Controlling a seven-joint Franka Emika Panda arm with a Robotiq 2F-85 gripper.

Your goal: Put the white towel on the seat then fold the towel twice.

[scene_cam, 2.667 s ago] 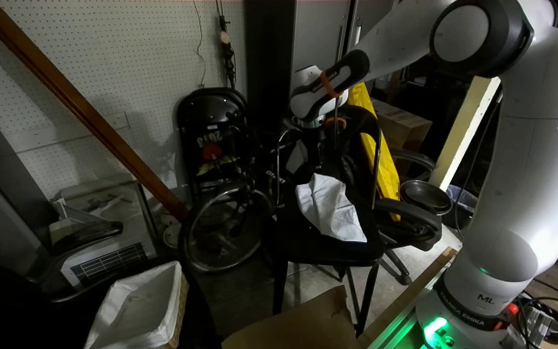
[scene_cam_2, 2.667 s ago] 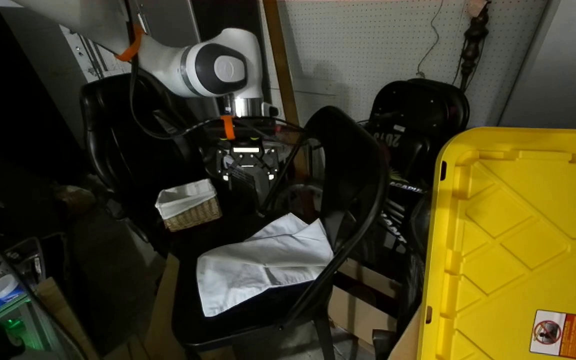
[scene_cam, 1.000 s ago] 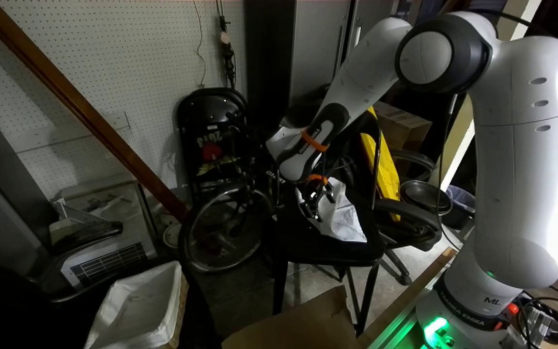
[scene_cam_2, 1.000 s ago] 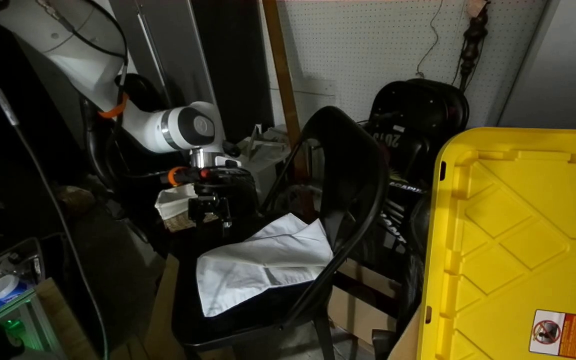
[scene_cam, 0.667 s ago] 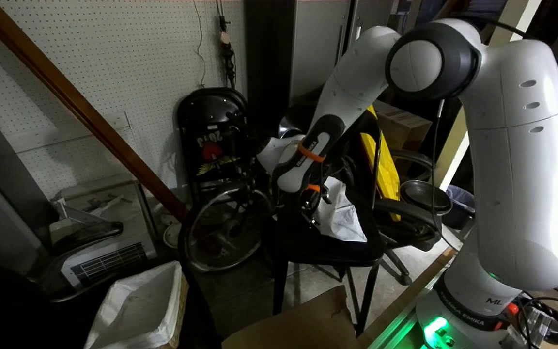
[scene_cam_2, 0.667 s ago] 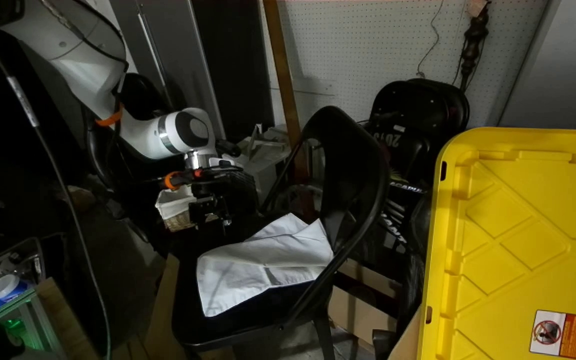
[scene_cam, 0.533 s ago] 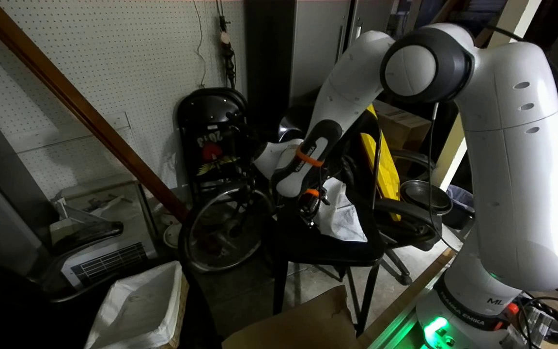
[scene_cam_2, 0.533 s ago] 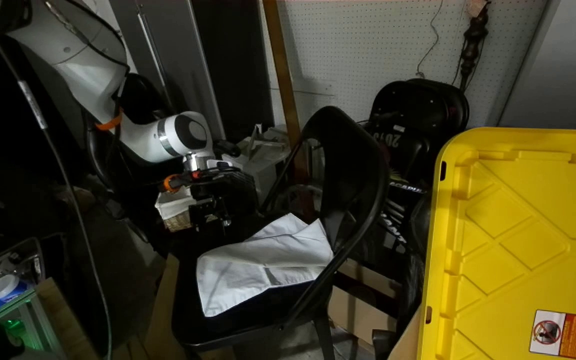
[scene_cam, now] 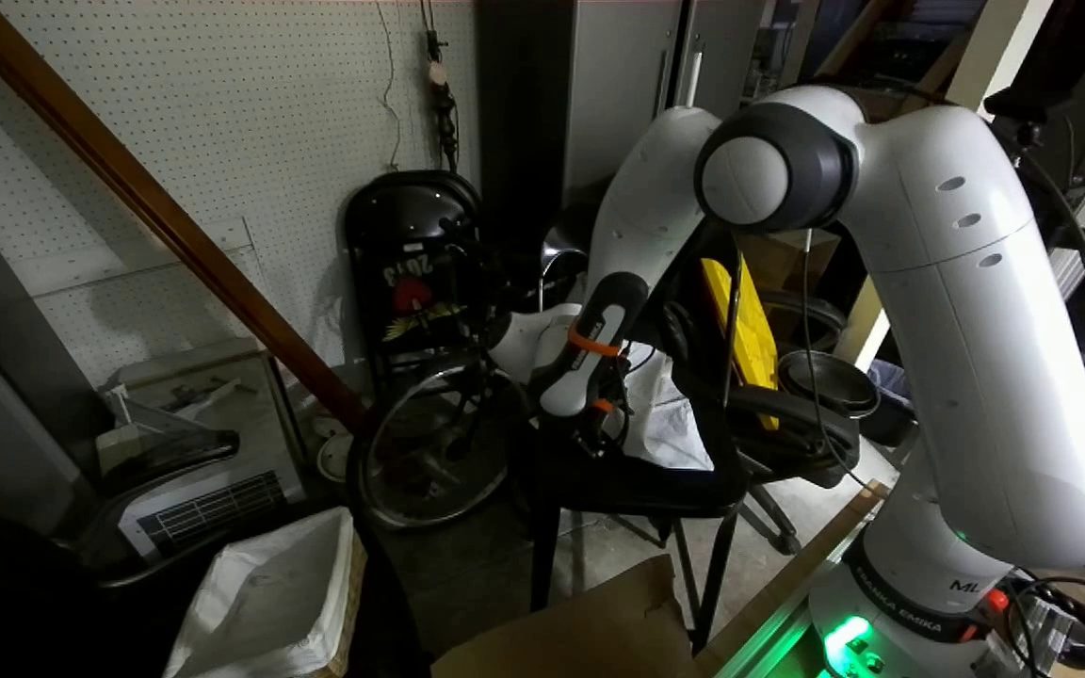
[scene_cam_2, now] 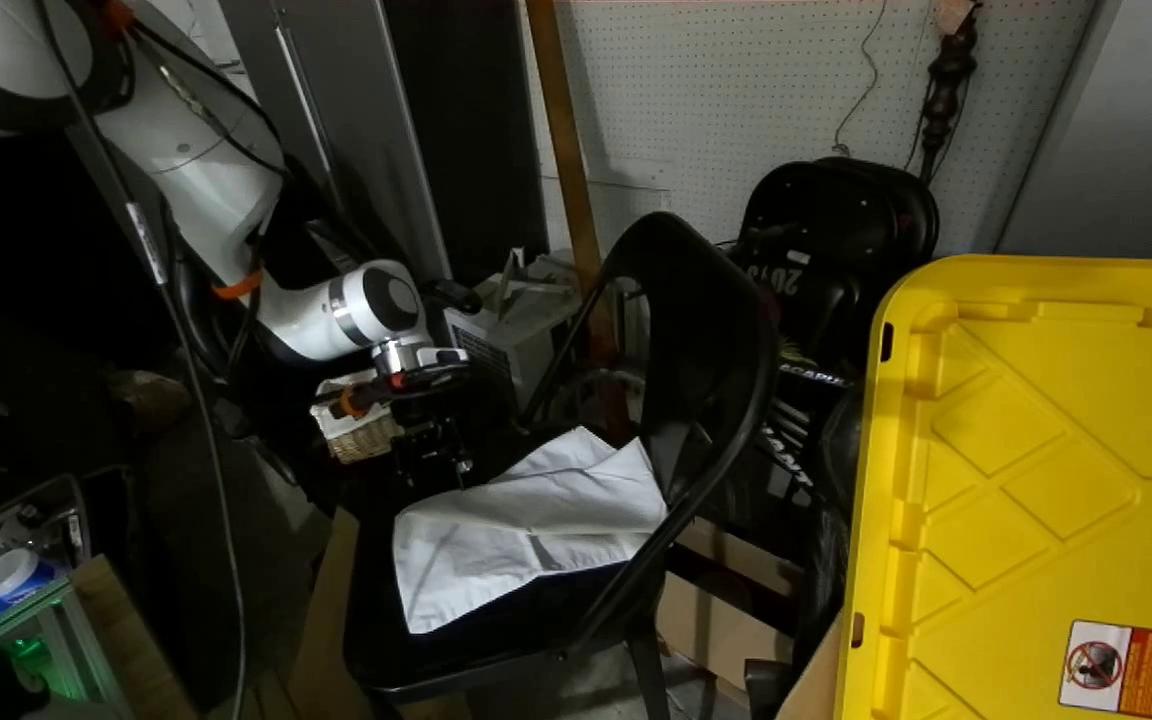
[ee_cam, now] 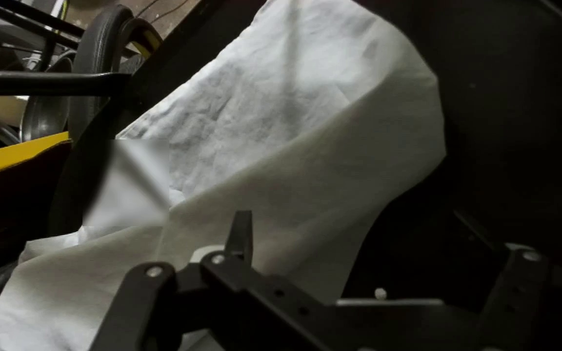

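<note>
The white towel lies limp and creased on the black seat, with one part folded over, as the wrist view shows (ee_cam: 242, 117). It also shows in both exterior views (scene_cam: 663, 428) (scene_cam_2: 536, 520). The seat (scene_cam_2: 496, 655) is dark and flat under it, and also shows in an exterior view (scene_cam: 637, 490). My gripper (ee_cam: 356, 219) is open and empty, its fingers (ee_cam: 242, 234) wide apart. One finger stands over the towel, the other over dark seat. In both exterior views the gripper (scene_cam: 594, 441) (scene_cam_2: 436, 472) is low at the towel's edge; contact cannot be told.
The chair's back (scene_cam_2: 701, 340) rises beside the towel. A yellow lid (scene_cam_2: 1036, 480) stands close by. A white-lined basket (scene_cam: 269, 593), a bicycle wheel (scene_cam: 448, 447) and a cardboard sheet (scene_cam: 580, 631) are around the chair.
The arm has come down from above the chair to low beside the towel, and is still sinking slightly over the last half second. The towel has not visibly moved.
</note>
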